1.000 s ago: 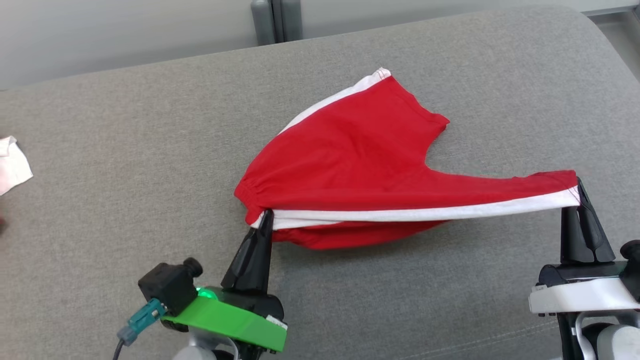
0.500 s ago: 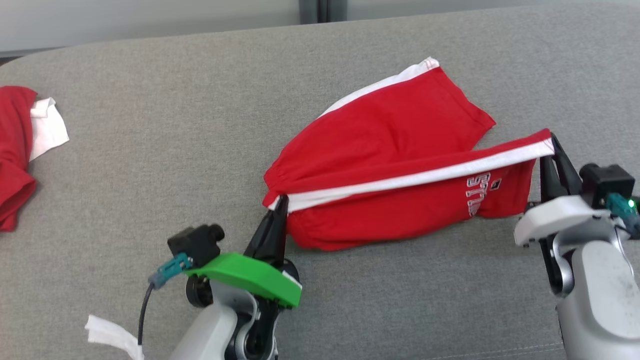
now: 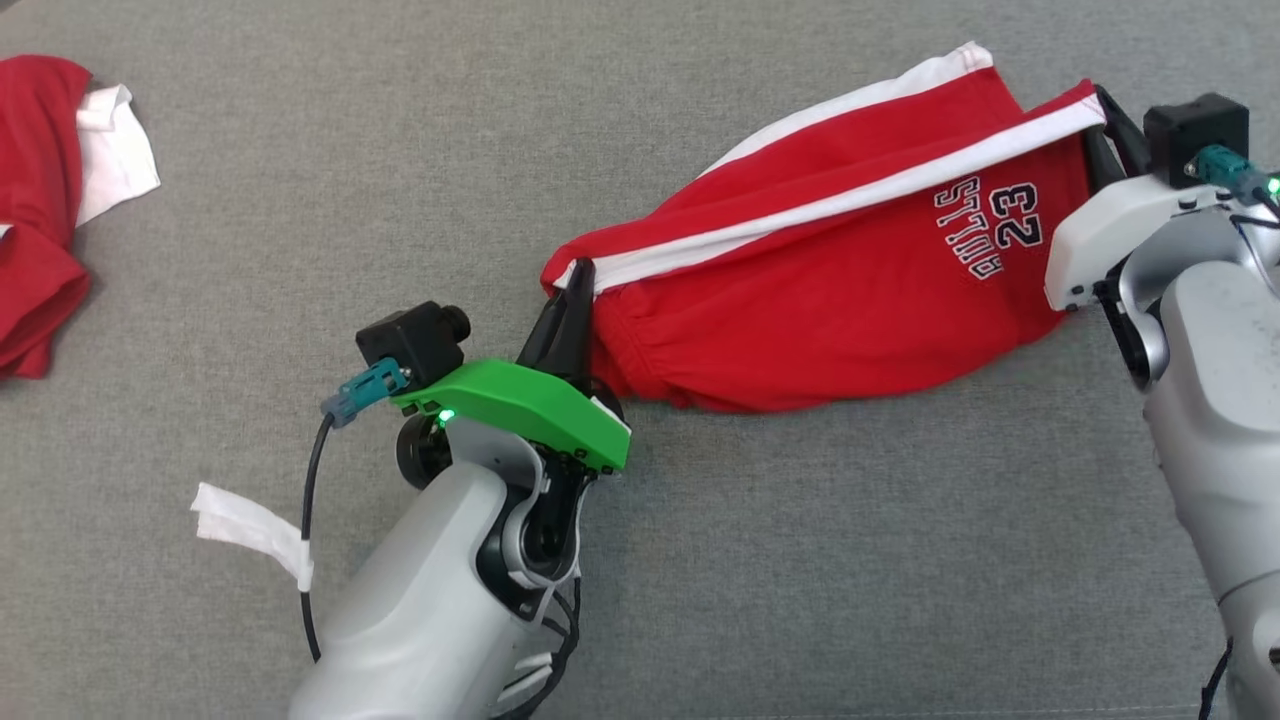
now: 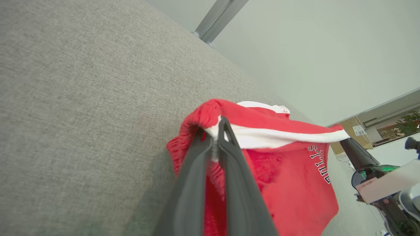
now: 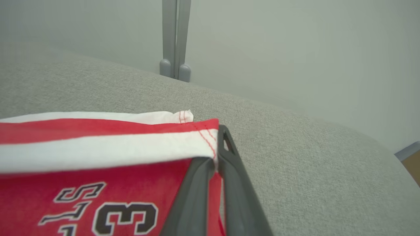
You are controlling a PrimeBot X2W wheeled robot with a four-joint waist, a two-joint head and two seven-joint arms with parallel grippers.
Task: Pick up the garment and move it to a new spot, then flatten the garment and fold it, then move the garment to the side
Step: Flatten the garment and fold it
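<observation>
In the head view my left gripper point(image 3: 574, 285), at centre frame, is clenched on the elastic waistband corner of the garment point(image 3: 820, 310). My right gripper point(image 3: 1102, 120), at upper right, pinches the leg hem at the white stripe. The garment hangs taut between them across the middle and right of the frame, its belly sagging onto the grey cushion point(image 3: 300, 250). I judge it light, soft and limp. It will droop wherever I let go, so the stitched corners are the hold to trust. A second red garment point(image 3: 40, 200) lies at upper left, well apart. A white tag point(image 3: 250, 525) sits on my cable at lower left. Neither blocks me.

In the left wrist view, waistband cloth is bunched between my closed fingers at centre.

In the right wrist view my fingers are shut on the hem at centre. A grey post point(image 5: 174, 36) stands at the top, beyond the cushion.
</observation>
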